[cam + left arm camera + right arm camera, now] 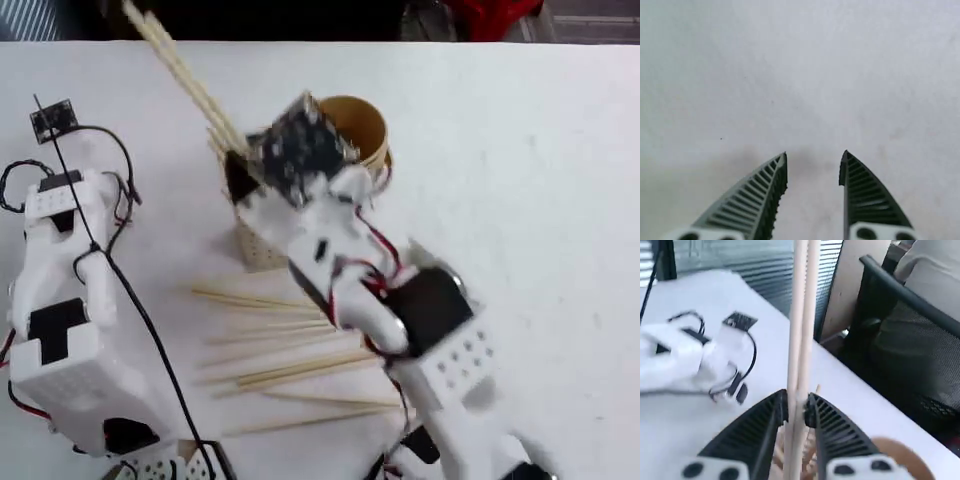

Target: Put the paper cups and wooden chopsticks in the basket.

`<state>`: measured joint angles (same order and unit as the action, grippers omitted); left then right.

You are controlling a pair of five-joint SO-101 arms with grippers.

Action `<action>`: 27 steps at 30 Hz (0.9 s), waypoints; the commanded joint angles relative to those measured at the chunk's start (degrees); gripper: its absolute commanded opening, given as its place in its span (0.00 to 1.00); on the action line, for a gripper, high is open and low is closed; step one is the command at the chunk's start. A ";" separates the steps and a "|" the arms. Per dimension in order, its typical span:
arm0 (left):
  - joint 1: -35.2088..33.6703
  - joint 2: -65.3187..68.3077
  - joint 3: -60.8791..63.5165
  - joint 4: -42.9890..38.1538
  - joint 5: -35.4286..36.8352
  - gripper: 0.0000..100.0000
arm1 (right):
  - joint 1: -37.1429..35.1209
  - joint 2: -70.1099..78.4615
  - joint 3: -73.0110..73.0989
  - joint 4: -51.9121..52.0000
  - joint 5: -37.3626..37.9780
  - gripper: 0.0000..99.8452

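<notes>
Now right claw [799,402] pinches chopsticks [801,315] at basket [258,248]; loose chopsticks [285,345] beside; left claw [815,159] spread.

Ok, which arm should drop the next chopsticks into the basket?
Right. The right gripper is shut on chopsticks just over the basket; the left gripper hangs open above the table, off to the side.

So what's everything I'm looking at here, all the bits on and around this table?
Table: one, white, under everything.
Basket: one, pale, mid-table.
Paper cup: at least one, brown, by the basket; inside or not, cannot tell.
Loose chopsticks: several, pale wood, flat on the table beside the basket.
Held chopsticks: two, pale wood, over the basket.
Chair: one, black mesh, beyond the table.
Left hand: one, dark, open over bare table.
Right hand: one, dark, shut on the held chopsticks.
</notes>
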<state>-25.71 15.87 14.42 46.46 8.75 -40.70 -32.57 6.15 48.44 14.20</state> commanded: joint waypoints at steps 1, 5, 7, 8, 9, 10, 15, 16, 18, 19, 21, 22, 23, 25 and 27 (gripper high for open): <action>-0.13 -0.31 -1.05 -0.70 0.62 0.18 | 1.10 3.47 -4.75 -12.62 -1.85 0.02; -0.04 -0.31 -1.05 -0.97 0.62 0.18 | 1.36 4.26 -1.76 -16.57 -5.36 0.02; -0.04 -0.31 -1.23 -0.97 0.62 0.18 | 1.36 4.44 2.11 -21.23 -4.66 0.02; -0.04 -0.31 -1.14 -0.97 0.62 0.18 | 1.36 4.44 4.40 -23.43 -4.48 0.02; -0.04 -0.31 -1.14 -0.97 0.62 0.18 | 1.36 4.44 6.86 -25.54 -4.57 0.02; -0.04 -0.31 -1.14 -0.79 0.62 0.18 | 1.36 4.44 9.41 -27.30 -5.01 0.02; -0.13 -0.31 -1.05 -0.70 0.62 0.18 | 1.45 3.91 18.99 -31.08 -5.01 0.02; -0.13 -0.31 -1.05 -0.70 0.62 0.18 | 1.54 3.91 20.04 -31.08 -5.01 0.02; -0.13 -0.31 -0.97 -0.62 0.62 0.18 | 1.80 3.91 21.71 -31.08 -5.01 0.02; -0.13 -0.31 -0.97 -0.62 0.62 0.18 | 1.98 3.91 22.24 -31.08 -5.01 0.03; -0.13 -0.31 -0.97 -0.62 0.62 0.18 | 2.07 3.82 22.59 -30.90 -5.10 0.08; -0.13 -0.31 -0.97 -0.62 0.62 0.18 | 2.07 3.82 22.59 -30.73 -5.10 0.12; -0.13 -0.31 -0.97 -0.62 0.62 0.18 | 2.07 3.82 22.59 -30.64 -5.10 0.16; -0.13 -0.31 -0.97 -0.70 0.62 0.18 | 1.89 3.82 22.59 -30.37 -5.01 0.22; -0.13 -0.31 -0.97 -0.79 0.62 0.18 | 1.80 3.47 22.42 -28.97 -4.66 0.21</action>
<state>-25.71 15.87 14.42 46.46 8.75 -39.21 -27.74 29.19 18.90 9.54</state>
